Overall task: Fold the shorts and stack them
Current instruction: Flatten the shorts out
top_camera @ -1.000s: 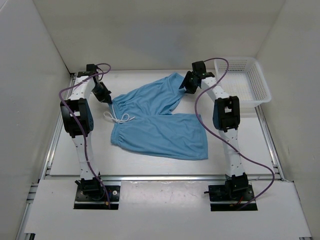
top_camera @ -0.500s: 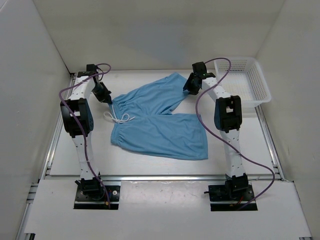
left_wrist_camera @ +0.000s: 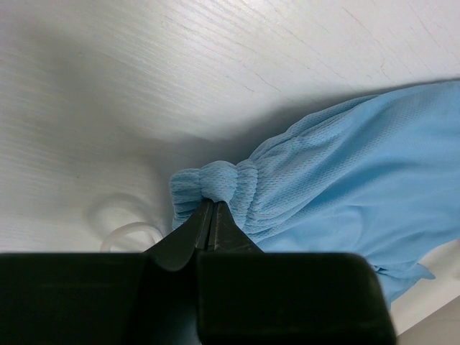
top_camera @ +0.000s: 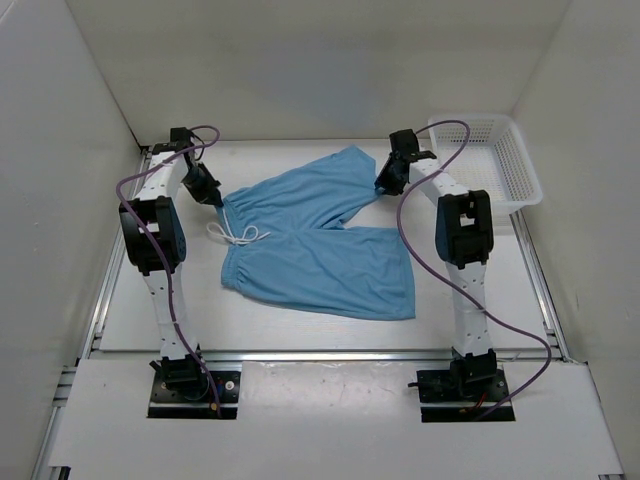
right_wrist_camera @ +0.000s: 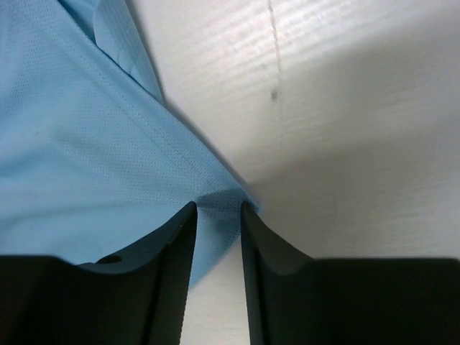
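Top external view: your sky-blue shorts [top_camera: 315, 235] lie spread flat on the table [top_camera: 300, 335], with the waist toward the left arm and both legs toward the right. The white drawstring [top_camera: 238, 235] is loose beside the waist. No fold has been made yet.
Left gripper [left_wrist_camera: 210, 206]: jaws pressed together on a bunched bit of the elastic waistband at its far corner. That pinch gives you an anchor for lifting the edge.
Right gripper [right_wrist_camera: 218, 210]: fingers apart and set down on either side of the far leg's hem corner. The cloth lies between them and does not look pinched.
Why this pairing: with one hold at the waist and one at the hem of the same far leg, you could likely carry that leg over onto the near one.
Next move: I'd close the right fingers before lifting, since cloth this thin may slip from a shallow bite.
Mesh basket [top_camera: 500, 165]: at the far right corner, apart from the shorts, so it plays no part in this fold.
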Controlling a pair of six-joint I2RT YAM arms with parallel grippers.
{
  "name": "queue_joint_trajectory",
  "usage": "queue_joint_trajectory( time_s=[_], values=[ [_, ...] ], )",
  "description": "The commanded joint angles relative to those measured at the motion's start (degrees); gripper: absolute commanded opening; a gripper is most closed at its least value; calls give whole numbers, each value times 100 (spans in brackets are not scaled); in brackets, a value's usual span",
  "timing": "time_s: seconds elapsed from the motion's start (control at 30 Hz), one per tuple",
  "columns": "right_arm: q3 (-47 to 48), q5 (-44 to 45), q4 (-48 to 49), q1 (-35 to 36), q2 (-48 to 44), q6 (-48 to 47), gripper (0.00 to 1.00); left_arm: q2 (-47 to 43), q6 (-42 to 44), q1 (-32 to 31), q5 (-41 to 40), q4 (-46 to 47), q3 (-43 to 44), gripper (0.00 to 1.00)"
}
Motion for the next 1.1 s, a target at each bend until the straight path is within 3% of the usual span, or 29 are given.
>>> queue_joint_trajectory(
  time_s=[0.0, 0.23, 0.33, 0.4, 0.53, 0.6, 0.73, 0.77, 1.07],
  values=[
    [-473, -161, 82, -90, -399, -108, 38, -88, 117, 41, 145, 44, 226, 10],
    [-940, 14, 487, -90, -1076, -108, 39, -141, 117, 41, 145, 44, 120, 10],
    [-887, 199, 224, -90, -946, -160, 60, -141, 117, -12, 145, 44, 120, 10],
    [-887, 199, 171, -90, -805, -160, 66, -141, 117, -12, 145, 44, 120, 10],
    [-694, -370, 171, -90, -323, -160, 66, -141, 117, -12, 145, 44, 120, 10],
    [-510, -582, 171, -90, -164, -160, 62, -194, 117, -12, 145, 44, 120, 10],
    [-316, -794, 171, -38, 4, -108, 20, -194, 170, -12, 145, 44, 68, 10],
    [-263, -794, 171, -37, 4, -108, 0, -194, 170, -12, 145, 44, 68, 10],
    [-1255, 541, 118, -432, -1488, 358, 0, 43, 459, -12, 198, -386, 927, 10]
  ],
)
